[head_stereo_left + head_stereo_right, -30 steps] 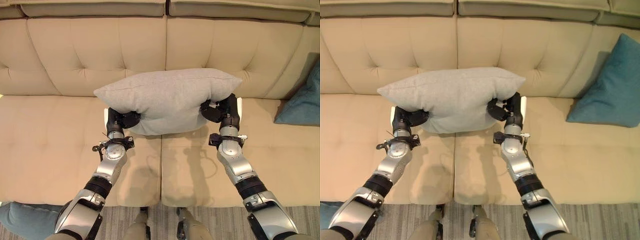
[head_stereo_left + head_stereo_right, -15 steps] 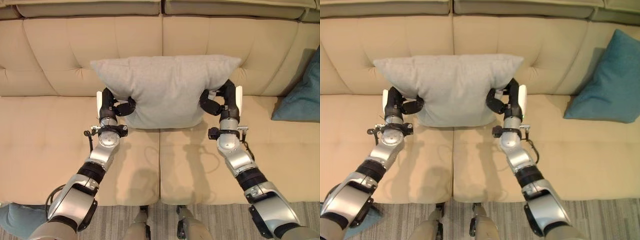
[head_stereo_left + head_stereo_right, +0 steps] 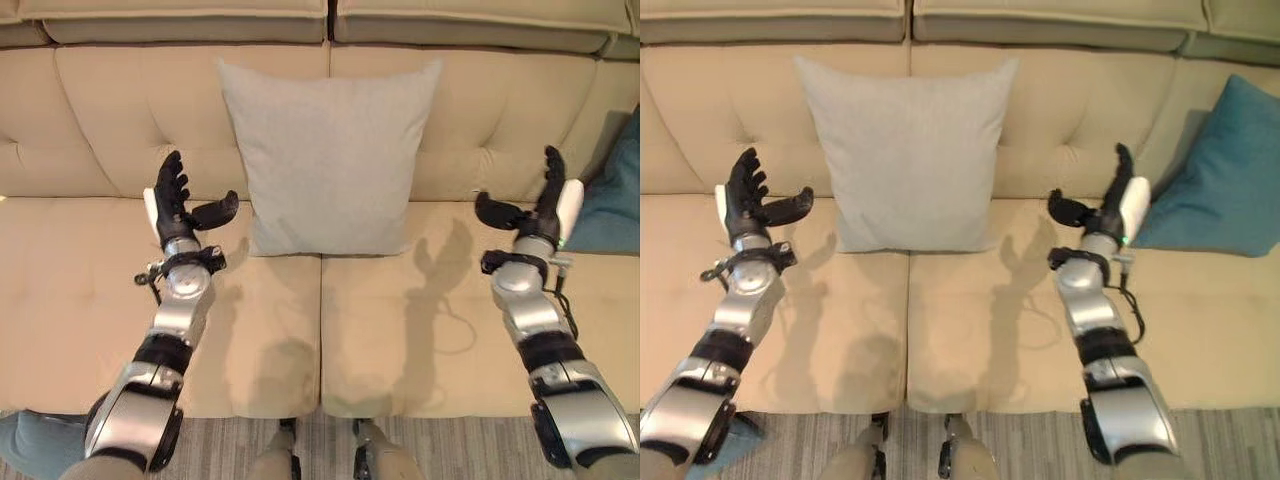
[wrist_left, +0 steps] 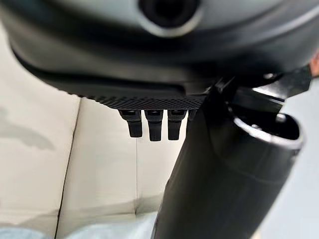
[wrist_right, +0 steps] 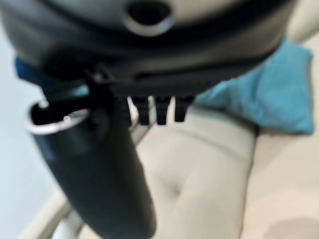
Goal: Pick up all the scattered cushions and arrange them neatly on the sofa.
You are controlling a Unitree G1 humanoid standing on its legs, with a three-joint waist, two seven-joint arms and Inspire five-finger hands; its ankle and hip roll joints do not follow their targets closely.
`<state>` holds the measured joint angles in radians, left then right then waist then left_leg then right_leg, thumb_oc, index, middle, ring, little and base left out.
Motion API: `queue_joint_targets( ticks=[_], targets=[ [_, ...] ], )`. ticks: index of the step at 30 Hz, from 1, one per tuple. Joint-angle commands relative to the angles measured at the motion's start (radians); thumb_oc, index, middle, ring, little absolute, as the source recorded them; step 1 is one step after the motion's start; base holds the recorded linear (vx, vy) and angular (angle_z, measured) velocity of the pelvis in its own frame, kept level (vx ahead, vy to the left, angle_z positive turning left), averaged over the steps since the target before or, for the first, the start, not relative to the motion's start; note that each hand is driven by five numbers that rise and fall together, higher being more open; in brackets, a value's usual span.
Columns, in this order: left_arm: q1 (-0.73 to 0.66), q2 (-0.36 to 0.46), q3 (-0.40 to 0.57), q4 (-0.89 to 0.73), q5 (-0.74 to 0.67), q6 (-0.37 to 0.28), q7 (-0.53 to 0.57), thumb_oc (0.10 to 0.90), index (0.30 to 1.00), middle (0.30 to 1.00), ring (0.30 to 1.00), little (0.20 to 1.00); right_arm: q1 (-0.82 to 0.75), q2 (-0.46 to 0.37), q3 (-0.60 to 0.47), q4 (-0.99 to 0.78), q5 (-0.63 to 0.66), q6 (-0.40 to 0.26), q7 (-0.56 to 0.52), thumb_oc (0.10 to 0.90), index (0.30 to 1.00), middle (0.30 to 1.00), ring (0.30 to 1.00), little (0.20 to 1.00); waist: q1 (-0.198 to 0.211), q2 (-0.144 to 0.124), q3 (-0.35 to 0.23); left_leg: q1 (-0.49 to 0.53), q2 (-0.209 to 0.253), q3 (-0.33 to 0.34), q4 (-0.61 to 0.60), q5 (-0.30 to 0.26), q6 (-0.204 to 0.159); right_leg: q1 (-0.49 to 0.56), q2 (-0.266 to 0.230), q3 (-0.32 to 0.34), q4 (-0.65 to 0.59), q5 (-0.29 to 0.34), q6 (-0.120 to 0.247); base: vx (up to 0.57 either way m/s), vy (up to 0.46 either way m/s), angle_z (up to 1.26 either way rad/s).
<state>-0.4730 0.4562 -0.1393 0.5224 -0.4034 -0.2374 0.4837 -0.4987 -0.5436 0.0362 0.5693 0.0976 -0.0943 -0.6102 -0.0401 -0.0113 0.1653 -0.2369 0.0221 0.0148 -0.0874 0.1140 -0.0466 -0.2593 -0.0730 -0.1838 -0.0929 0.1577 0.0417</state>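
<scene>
The square light-grey fabric cushion [image 3: 328,155] is standing upright at centre frame against the beige tufted sofa [image 3: 100,290]. The left hand [image 3: 178,205] and right hand [image 3: 540,205] are hovering beside it, fingers released. The next move, I judge, is fetching the teal cushion [image 3: 35,440] at lower left.

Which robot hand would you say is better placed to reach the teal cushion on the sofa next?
Probably the right robot hand: open, it hovers just beside the teal cushion, while the left robot hand is beyond the grey cushion.
</scene>
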Motion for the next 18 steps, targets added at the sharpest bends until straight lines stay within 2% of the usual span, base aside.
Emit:
queue_joint_targets(
  ticks=[1, 2, 5, 8, 9, 14, 18],
  targets=[
    [0.051, 0.023, 0.031, -0.072, 0.101, -0.095, -0.059, 0.8, 0.9, 0.9, 0.9, 0.9, 0.111, -0.016, -0.055, -0.099, 0.005, -0.11, 0.093, 0.8, 0.9, 0.9, 0.9, 0.9, 0.009, -0.023, -0.1, -0.013, -0.017, 0.034, 0.0, -0.07, -0.025, 0.015, -0.009, 0.028, 0.006, -0.09, 0.101, 0.03, -0.013, 0.07],
    [0.058, 0.022, 0.031, -0.077, 0.102, -0.093, -0.059, 0.8, 0.9, 0.9, 0.9, 0.9, 0.118, -0.015, -0.057, -0.103, 0.004, -0.109, 0.094, 0.8, 0.9, 0.9, 0.9, 0.9, 0.009, -0.024, -0.102, -0.011, -0.017, 0.034, 0.0, -0.071, -0.025, 0.017, -0.009, 0.028, 0.006, -0.09, 0.101, 0.04, -0.014, 0.05],
    [0.246, -0.019, 0.091, -0.14, 0.167, -0.069, -0.111, 0.8, 0.9, 0.9, 0.9, 0.9, 0.318, 0.04, -0.121, -0.126, -0.016, -0.117, 0.168, 0.8, 0.9, 0.9, 0.9, 0.9, 0.007, -0.025, -0.098, 0.021, -0.016, 0.036, 0.0, -0.08, -0.02, 0.053, -0.012, 0.026, 0.006, -0.101, 0.101, 0.03, -0.004, 0.01],
    [0.336, -0.042, 0.11, -0.151, 0.187, -0.056, -0.137, 0.8, 0.9, 0.9, 0.9, 0.9, 0.397, 0.068, -0.149, -0.113, -0.028, -0.11, 0.186, 0.8, 0.9, 0.9, 0.9, 0.9, 0.007, -0.026, -0.094, 0.05, -0.015, 0.036, 0.0, -0.086, -0.017, 0.083, -0.012, 0.023, 0.006, -0.109, 0.101, 0.05, -0.009, 0.06],
    [0.423, -0.078, 0.133, -0.121, 0.172, -0.043, -0.165, 0.8, 0.9, 0.9, 0.9, 0.9, 0.473, 0.089, -0.163, -0.083, -0.05, -0.1, 0.201, 0.8, 0.9, 0.9, 0.9, 0.9, 0.009, -0.025, -0.09, 0.075, -0.014, 0.035, 0.0, -0.089, -0.016, 0.111, -0.013, 0.019, 0.006, -0.115, 0.1, 0.04, -0.012, 0.01],
    [0.504, -0.105, 0.136, -0.054, 0.171, -0.015, -0.204, 0.8, 0.9, 0.9, 0.9, 0.9, 0.531, 0.121, -0.162, -0.015, -0.059, -0.087, 0.228, 0.8, 0.9, 0.9, 0.9, 0.9, 0.01, -0.024, -0.085, 0.115, -0.013, 0.04, 0.0, -0.095, -0.012, 0.156, -0.016, 0.014, 0.006, -0.123, 0.101, 0.01, -0.004, 0.0],
    [0.6, -0.142, 0.116, 0.138, 0.217, 0.036, -0.253, 0.8, 0.9, 0.9, 0.9, 0.9, 0.58, 0.161, -0.123, 0.111, -0.079, -0.07, 0.271, 0.8, 0.9, 0.9, 0.9, 0.9, 0.014, -0.021, -0.094, 0.167, -0.016, 0.045, 0.0, -0.104, -0.003, 0.208, -0.015, 0.013, 0.006, -0.128, 0.101, -0.01, 0.009, -0.03]
  ],
)
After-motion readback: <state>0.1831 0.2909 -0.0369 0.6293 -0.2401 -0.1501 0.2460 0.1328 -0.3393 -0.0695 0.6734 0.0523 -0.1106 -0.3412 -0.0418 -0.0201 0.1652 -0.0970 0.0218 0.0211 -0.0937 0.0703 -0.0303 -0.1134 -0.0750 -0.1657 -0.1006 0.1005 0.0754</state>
